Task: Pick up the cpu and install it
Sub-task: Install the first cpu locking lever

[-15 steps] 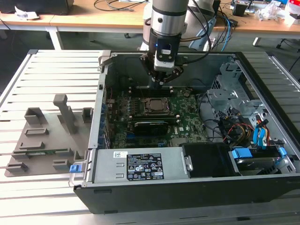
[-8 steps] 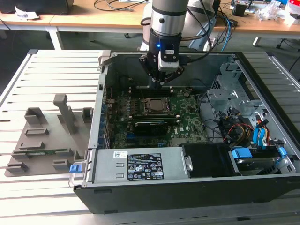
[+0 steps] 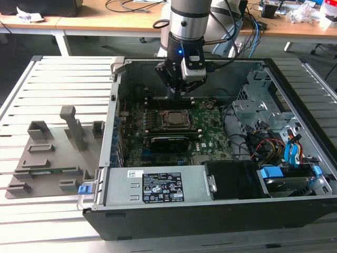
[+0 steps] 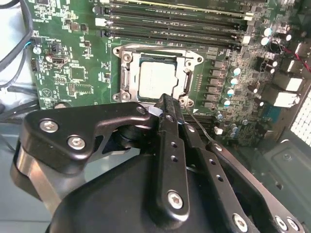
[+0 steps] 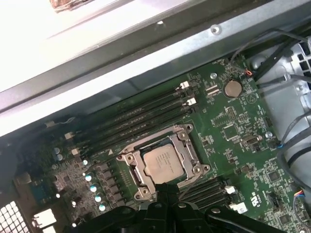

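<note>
The cpu (image 4: pixel 158 80) (image 5: pixel 163 161), a silvery-white square chip, lies flat inside the black motherboard socket (image 4: pixel 126 82) (image 5: pixel 187 145) (image 3: pixel 174 119), within its metal frame. My gripper (image 4: pixel 165 100) (image 5: pixel 167 187) (image 3: pixel 178 96) hangs just above the socket's edge, inside the open computer case. Its black fingers (image 4: pixel 170 141) are pressed together with nothing between them. They do not touch the chip.
Memory slots (image 4: pixel 170 24) (image 5: pixel 141 114) run beside the socket. A grey fixture plate (image 3: pixel 47 153) lies on the slatted table at the exterior view's left. The case holds a power supply (image 3: pixel 158 187), a drive cage (image 3: pixel 263 105) and loose cables (image 3: pixel 263 143).
</note>
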`<state>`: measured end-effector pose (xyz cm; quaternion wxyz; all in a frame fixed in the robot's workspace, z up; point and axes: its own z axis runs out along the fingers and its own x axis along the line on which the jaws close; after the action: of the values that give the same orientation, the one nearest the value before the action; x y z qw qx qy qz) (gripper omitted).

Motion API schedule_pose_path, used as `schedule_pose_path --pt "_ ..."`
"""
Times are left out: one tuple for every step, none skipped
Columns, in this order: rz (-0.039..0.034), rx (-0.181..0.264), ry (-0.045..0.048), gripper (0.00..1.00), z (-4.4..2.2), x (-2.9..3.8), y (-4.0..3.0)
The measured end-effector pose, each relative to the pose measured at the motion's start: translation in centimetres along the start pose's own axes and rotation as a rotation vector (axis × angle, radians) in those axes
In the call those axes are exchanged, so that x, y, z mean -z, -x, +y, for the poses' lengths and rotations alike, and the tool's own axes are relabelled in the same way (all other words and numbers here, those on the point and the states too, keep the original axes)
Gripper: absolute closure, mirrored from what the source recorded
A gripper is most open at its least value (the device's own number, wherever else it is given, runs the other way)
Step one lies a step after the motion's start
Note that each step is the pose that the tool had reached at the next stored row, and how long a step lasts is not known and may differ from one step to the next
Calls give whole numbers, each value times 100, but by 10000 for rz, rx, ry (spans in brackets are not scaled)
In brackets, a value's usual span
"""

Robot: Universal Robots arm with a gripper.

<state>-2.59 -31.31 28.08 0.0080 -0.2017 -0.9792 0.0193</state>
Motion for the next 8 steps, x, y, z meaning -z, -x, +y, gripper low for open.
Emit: schedule_pose_path --pt "-4 101 0 89 0 0 0" --pt "-8 170 -1 89 0 0 0" --pt "-14 327 -2 89 0 0 0" --pt "-20 487 -4 89 0 0 0" --pt "-26 628 -5 89 0 0 0" --pt "-31 753 -6 89 0 0 0" --pt "-36 868 -7 89 0 0 0" --pt "-40 949 -7 89 0 0 0"
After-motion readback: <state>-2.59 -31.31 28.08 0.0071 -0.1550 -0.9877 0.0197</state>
